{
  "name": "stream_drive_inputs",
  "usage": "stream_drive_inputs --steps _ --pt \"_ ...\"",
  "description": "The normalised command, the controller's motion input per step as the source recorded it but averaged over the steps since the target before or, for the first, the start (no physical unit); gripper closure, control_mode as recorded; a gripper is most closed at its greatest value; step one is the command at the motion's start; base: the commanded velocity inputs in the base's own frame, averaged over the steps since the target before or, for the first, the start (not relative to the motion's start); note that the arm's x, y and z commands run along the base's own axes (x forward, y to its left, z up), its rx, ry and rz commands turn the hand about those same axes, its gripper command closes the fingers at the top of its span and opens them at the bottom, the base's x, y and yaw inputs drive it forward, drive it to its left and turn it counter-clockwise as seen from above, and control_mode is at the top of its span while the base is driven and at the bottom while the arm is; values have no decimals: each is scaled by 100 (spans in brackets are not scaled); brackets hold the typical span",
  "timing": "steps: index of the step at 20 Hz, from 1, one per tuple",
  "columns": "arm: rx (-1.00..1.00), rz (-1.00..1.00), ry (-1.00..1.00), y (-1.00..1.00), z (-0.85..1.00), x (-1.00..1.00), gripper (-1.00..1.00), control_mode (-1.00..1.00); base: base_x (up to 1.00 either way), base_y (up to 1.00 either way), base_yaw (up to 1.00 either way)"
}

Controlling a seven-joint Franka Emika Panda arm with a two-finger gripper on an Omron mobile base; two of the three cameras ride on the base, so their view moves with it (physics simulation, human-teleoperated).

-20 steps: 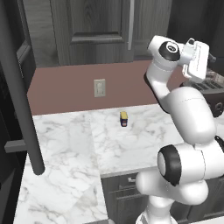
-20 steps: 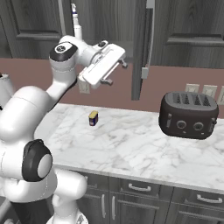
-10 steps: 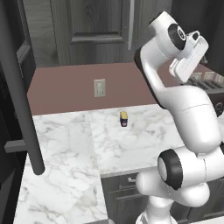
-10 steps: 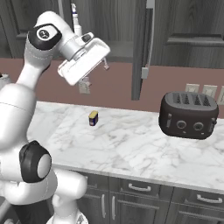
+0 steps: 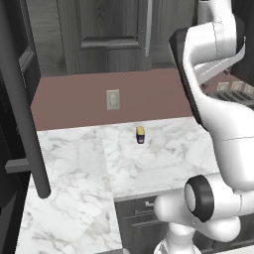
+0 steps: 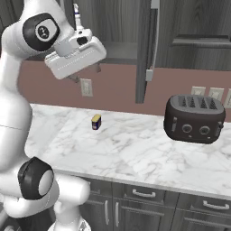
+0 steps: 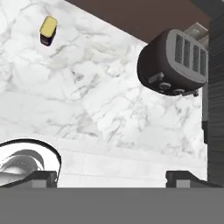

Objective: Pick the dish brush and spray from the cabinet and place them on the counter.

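STEP: reach toward cabinet (image 6: 189,27), nothing picked | GRIPPER (image 7: 111,177): jaws spread wide, empty, raised above counter (image 6: 135,149) | DISH BRUSH (image 6: 76,16): upright in cabinet behind hand | SPRAY: location undetermined | NEXT: judged, align jaws on brush handle.

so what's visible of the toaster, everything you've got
The toaster is dark grey and boxy with rounded corners, four slots across a lighter grey top, and a front face with round knobs and small buttons. It stands upright on the white marble counter, close to the brown backsplash, under three wall outlets. The hand view shows it from above. Nothing touches it but the counter.
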Motion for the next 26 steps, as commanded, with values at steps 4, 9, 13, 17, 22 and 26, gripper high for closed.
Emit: stream_drive_inputs --steps 4,9,13,17,22,26 --pt "20 -3 -47 30 -19 -11 -100 -100 0 0 0" --pt "15 0 -39 41 -63 -31 -100 -100 0 0 0" --pt "13 1 -32 51 -83 -36 -100 -100 0 0 0" --pt "19 0 -37 40 -25 8 -100 -100 0 0 0" --pt "21 -6 -39 40 24 41 -100 -100 0 0 0" --pt "19 -4 -22 45 25 26 -100 -100 0 0 0"
